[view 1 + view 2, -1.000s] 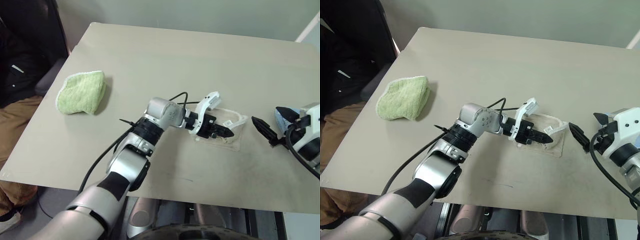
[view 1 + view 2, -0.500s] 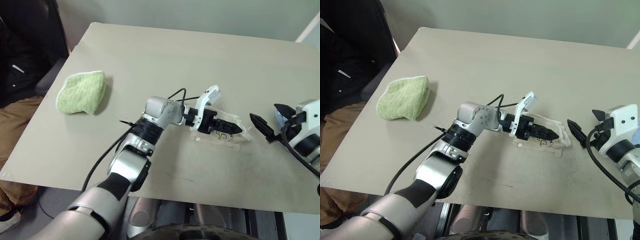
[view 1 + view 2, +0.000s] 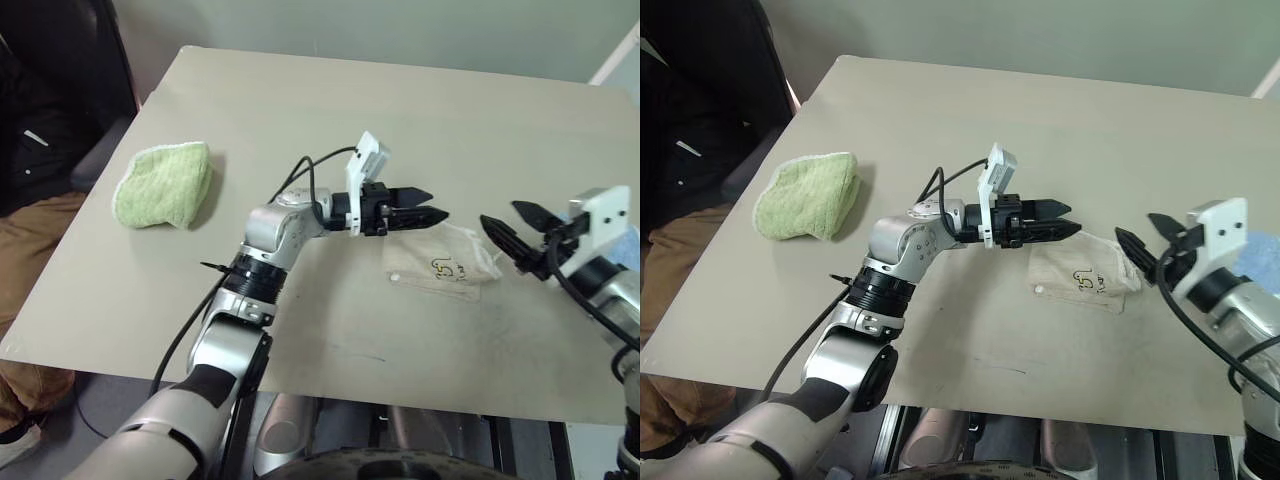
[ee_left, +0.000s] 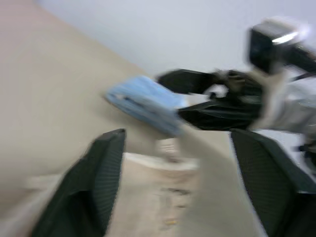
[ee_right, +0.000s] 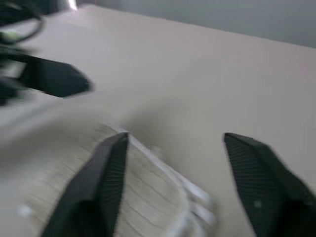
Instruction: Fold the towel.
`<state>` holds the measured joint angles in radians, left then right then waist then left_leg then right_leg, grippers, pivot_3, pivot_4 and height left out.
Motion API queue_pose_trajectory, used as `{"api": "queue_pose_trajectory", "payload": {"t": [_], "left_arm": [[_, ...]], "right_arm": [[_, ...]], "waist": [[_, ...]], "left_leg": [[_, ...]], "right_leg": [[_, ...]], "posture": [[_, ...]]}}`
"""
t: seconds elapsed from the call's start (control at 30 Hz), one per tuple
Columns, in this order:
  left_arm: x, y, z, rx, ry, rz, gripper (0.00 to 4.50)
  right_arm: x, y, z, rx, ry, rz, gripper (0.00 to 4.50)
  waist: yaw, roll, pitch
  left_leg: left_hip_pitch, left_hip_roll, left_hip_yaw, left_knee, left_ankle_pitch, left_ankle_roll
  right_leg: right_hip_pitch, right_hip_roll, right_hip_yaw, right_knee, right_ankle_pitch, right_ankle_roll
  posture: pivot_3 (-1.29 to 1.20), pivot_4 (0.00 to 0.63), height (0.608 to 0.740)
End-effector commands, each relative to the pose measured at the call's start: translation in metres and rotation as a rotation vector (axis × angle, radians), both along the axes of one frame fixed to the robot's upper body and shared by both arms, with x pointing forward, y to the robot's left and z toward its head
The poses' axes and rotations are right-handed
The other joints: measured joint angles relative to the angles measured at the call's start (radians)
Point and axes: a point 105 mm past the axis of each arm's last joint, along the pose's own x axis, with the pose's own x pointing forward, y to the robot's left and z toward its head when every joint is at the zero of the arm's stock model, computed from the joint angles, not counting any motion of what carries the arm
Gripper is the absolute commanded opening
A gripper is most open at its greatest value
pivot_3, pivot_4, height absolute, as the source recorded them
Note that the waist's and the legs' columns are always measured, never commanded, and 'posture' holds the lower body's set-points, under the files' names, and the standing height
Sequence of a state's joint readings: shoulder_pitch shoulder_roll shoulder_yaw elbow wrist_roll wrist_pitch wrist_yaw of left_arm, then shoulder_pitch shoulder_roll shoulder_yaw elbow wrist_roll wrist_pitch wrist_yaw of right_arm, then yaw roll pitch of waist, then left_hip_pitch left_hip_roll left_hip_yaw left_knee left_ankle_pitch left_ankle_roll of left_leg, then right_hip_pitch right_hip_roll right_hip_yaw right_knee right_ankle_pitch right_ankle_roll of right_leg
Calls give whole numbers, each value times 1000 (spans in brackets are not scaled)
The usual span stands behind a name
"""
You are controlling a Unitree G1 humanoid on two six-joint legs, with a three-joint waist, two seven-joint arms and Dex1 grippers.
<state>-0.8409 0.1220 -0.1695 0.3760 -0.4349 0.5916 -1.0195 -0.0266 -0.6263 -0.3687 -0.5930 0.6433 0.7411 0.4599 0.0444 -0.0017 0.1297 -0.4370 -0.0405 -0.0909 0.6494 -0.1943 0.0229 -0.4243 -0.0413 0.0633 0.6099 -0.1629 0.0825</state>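
The towel (image 3: pixel 445 264) lies folded small and flat on the table (image 3: pixel 400 110), beige with a white corded edge and a small printed mark on top. My left gripper (image 3: pixel 436 206) hovers well above its left end, pointing right, open and holding nothing. In the left wrist view its fingers (image 4: pixel 96 177) stand wide apart over the towel (image 4: pixel 158 195). My right gripper (image 3: pixel 498 216) is level at the towel's right end, pointing left, open and empty. The towel's corded corner (image 5: pixel 163 173) lies below its fingers (image 5: pixel 101 182).
A light green cloth (image 3: pixel 165 185) sits bunched at the table's left side. A light blue cloth (image 3: pixel 1262 246) lies behind my right gripper at the right edge. A seated person (image 3: pixel 30 190) is beside the table's left edge.
My left gripper has let go of the towel, lifted off it and drawn back to the left. The towel now lies folded flat. My right gripper has moved left toward it.
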Motion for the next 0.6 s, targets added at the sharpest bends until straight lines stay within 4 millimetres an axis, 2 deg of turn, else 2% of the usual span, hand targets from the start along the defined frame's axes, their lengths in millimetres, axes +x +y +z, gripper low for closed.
{"api": "queue_pose_trajectory", "payload": {"t": [0.03, 0.2, 0.4, 0.6], "left_arm": [[-1, 0, -2, 14, -117, -23, 1848], [0, 2, -3, -10, -193, -18, 19], [4, -13, -4, -50, -301, -3, 19], [-3, -28, -12, -88, -271, -49, 19]], "right_arm": [[8, 11, 3, 20, -20, 21, 1741], [17, 19, -5, 56, -3, 28, 4], [32, 21, -18, 94, 29, -27, 4], [30, 12, -29, 159, 49, -92, 4]], "waist": [[-1, 0, 0], [3, 0, 0], [3, 0, 0], [2, 1, 0]], "left_leg": [[0, 0, 0, 0, 0, 0], [-2, 0, -1, 0, -1, 1], [-2, 0, -1, 1, -2, 1], [-2, 0, -1, 1, -2, 1]], "right_leg": [[0, 0, 0, 0, 0, 0], [-1, 0, -1, 0, 0, 0], [-1, 0, -1, 0, 2, -3], [-1, -1, -2, 0, 5, -7]], "posture": [[0, 150, 740], [0, 150, 740], [0, 150, 740], [0, 150, 740]]}}
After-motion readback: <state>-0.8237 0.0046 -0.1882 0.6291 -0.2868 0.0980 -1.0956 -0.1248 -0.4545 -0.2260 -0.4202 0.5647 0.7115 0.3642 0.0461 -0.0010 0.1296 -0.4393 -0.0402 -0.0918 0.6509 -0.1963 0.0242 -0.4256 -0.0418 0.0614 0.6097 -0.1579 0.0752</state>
